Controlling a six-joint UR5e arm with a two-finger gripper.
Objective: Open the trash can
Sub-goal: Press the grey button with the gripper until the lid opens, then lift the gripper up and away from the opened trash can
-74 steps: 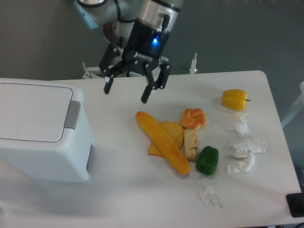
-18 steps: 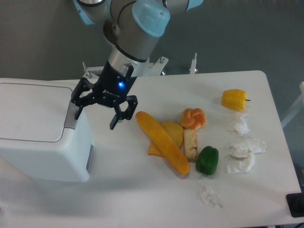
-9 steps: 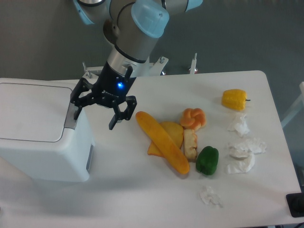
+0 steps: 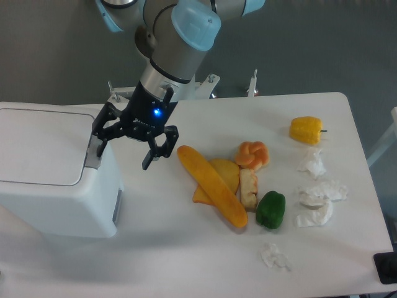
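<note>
The trash can (image 4: 53, 177) sits to the left of the jaws, a big white boxy bin with its flat lid (image 4: 40, 146) lying shut; it looks like stiff, smooth moulded plastic, light for its bulk and probably prone to sliding on the table (image 4: 186, 248) if shoved sideways. Its grey push tab (image 4: 94, 151) lies at the lid's right edge, right under the left fingertip, which appears to touch or nearly touch it, though contact cannot be confirmed. That tab is the sensible place to act: a press straight down, not a pinch, since the lid offers no lip to grasp and the plastic would likely slip between fingers. The gripper (image 4: 124, 148) hangs with its jaws spread wide apart, holding nothing, the right finger out over bare table beside the bin's wall. Just right of the jaws lies a long orange vegetable (image 4: 211, 185); farther right are a green pepper (image 4: 270, 210) and a yellow pepper (image 4: 306, 130), all well apart from the bin.
</note>
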